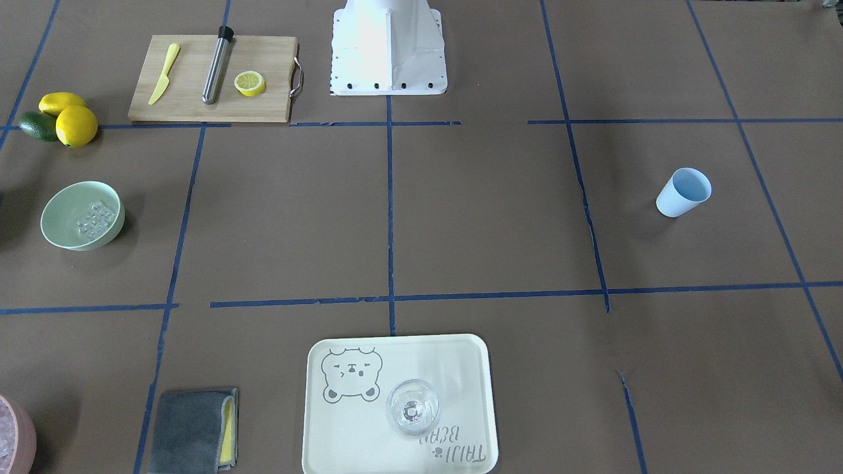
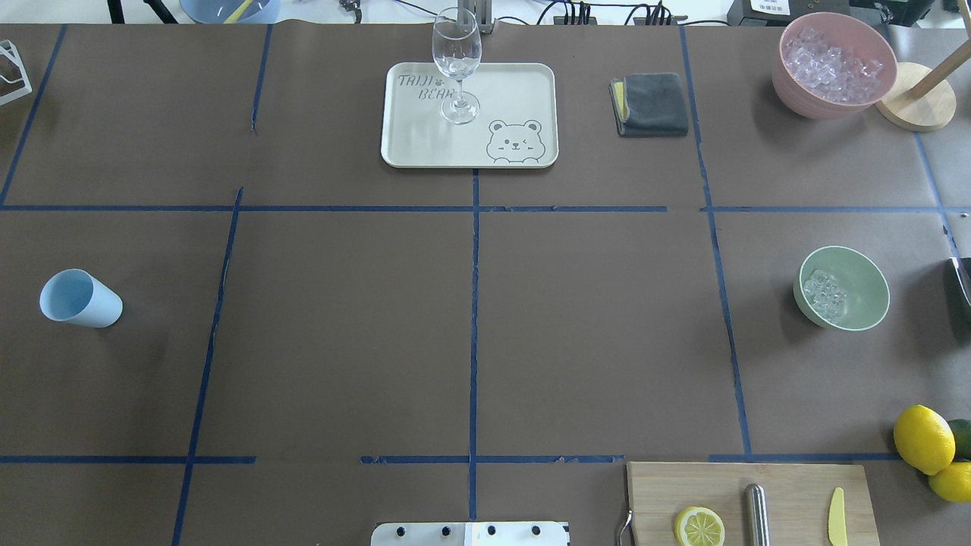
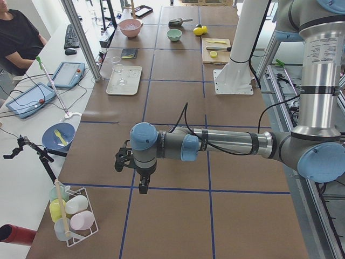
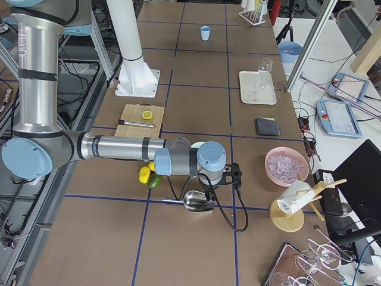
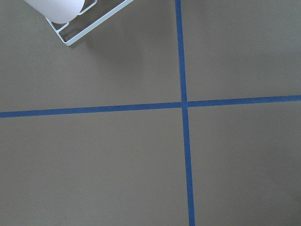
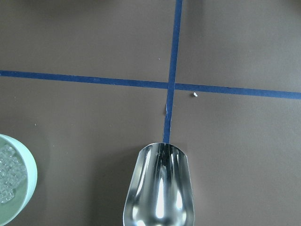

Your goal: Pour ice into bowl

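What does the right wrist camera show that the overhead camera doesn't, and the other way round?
Only the right wrist view clearly shows the metal scoop, which is empty. Only the overhead view shows the light blue cup, the wine glass on the tray, the pink bowl, the grey cloth, the cutting board and the lemons. Both show the mint-green bowl with ice in it, on the brown table with blue tape lines.

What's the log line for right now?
ice: in bowl | cup: empty, upright | scoop: empty, near bowl | left gripper, right gripper: open/shut unclear
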Available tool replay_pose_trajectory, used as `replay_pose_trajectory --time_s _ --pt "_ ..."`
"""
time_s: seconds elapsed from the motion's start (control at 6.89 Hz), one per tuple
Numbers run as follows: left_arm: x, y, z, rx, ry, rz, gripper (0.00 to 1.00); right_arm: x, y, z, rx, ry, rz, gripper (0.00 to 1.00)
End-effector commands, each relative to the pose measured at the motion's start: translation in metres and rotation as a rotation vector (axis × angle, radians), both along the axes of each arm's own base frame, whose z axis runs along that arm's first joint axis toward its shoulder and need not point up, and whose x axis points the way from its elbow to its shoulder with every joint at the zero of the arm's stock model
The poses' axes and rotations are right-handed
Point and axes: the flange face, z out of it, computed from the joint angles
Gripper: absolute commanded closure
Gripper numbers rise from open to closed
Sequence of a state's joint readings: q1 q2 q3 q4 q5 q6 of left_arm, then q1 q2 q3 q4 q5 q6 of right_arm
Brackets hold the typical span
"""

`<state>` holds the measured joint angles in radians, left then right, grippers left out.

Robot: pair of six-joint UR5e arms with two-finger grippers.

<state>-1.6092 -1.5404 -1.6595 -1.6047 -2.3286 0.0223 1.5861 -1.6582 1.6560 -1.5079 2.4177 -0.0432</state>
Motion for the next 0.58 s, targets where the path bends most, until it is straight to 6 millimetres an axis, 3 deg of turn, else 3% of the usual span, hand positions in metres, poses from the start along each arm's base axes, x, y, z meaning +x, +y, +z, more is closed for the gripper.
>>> replay_pose_trajectory --time_s 0.0,0.44 --pt "0.0000 0.0000 0.0004 0.000 0.000 -0.002 0.00 0.0001 0.0000 0.0005 -0.001 0.002 0.000 0.00" --pt "0.0001 -0.0006 0.0005 -0.010 0.003 -0.010 0.00 0.0002 -0.0006 0.0007 0.000 0.003 -0.001 0.00"
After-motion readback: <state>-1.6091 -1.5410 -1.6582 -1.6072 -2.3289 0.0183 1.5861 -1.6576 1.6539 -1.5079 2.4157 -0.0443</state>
